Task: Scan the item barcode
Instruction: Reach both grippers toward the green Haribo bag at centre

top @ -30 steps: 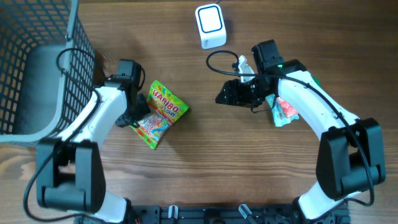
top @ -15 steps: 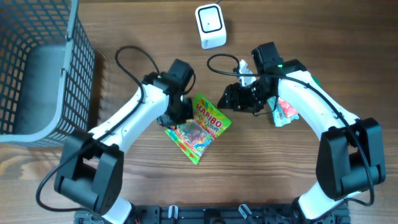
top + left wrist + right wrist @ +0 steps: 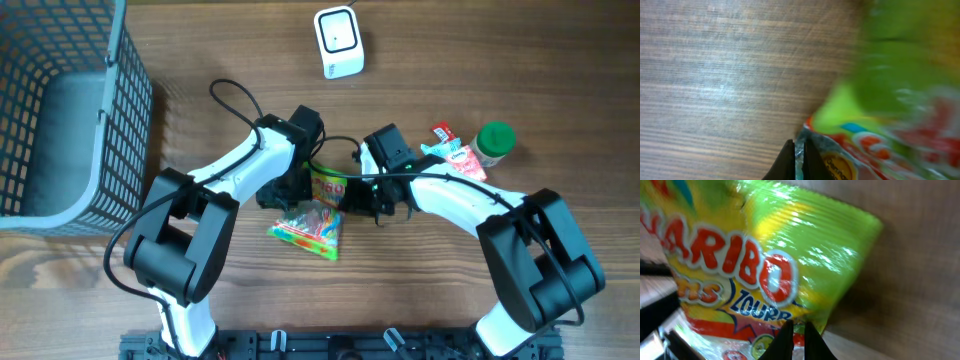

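Sweets sit nearest: the Haribo bag (image 3: 312,215) is at the middle of the counter (image 3: 420,290), caught between the two arms. Its clear-windowed end, full of coloured gummies, points toward the robot's base, and its yellow-green top end sits between the hands. Whether the lower end touches the wood cannot be told.

The left hand (image 3: 799,156) is pinched narrow on a thin edge of the bag. In its wrist view the two dark fingers stand almost together with foil between them, and the rest of the pack is a green and red blur to the right. The right hand (image 3: 795,334) is likewise clamped on the pack's edge. Its fingers nearly meet on the foil just below the red HARIBO lettering, and the printed face is turned to that camera.

Farther back on the right, a red-and-white packet (image 3: 455,158) lies just beside a green-lidded jar (image 3: 493,140). On the left stands a grey wire basket (image 3: 60,100), well apart from the bag. Farthest off, near the counter's far edge, is the white scanner (image 3: 338,42), well apart from the bag and both hands.
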Controlling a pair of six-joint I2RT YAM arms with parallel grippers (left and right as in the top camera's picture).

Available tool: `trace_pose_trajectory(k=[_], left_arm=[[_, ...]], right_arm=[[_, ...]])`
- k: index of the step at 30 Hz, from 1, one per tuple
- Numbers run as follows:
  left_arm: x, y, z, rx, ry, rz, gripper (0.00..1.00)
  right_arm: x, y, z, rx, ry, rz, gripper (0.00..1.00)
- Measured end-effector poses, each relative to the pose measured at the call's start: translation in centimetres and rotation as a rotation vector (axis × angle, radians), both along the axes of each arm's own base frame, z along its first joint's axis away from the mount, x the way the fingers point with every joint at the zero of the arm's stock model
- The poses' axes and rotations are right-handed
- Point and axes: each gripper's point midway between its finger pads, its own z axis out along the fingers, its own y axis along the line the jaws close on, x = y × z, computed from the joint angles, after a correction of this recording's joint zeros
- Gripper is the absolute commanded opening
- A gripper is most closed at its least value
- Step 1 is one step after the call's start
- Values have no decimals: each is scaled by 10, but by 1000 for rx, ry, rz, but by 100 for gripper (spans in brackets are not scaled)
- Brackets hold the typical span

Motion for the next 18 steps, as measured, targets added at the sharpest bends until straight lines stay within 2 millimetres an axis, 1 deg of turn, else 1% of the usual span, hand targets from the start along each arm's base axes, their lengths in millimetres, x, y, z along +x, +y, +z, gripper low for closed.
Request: trace_pose_trajectory(k=[1,2,4,5,6,7,8,9,10,11,12,13,15,18], left_arm=[[-2,1,0,4,9,-12,4],[-4,4,1,13,17,-19,4],[-10,21,8,74,56,-19,4],[-7,27,12,86,55,-7,4],[3,36,24,85,36,23,4],[15,42,39,52,-9,62,4],[20,44,49,17,-32,85,4],[24,42,60,-39,-51,99,4],[26,37,64,-97,-55,84,4],[28,21,67,-199,-52,40,4],[29,10,68,-267,-52,7,4],[38,-4,71,-341,-83,-27,4],[45,-19,75,-427,-109,-63,4],[47,-29,69,-480,-94,-78,4]], right_arm=[[6,1,1,6,-25,-7,17],[10,4,4,19,-47,-5,23],[11,7,6,35,-55,13,31],[9,9,10,46,-50,33,38],[10,11,14,54,-55,43,44],[10,10,19,58,-55,55,49],[7,5,24,53,-46,60,45],[7,2,30,55,-53,64,37],[5,-2,32,48,-38,58,29],[0,-4,34,50,-17,61,15],[-4,-1,36,72,0,73,4],[-7,7,43,131,7,97,4],[-12,21,55,228,24,128,4],[-16,38,64,282,14,158,4]])
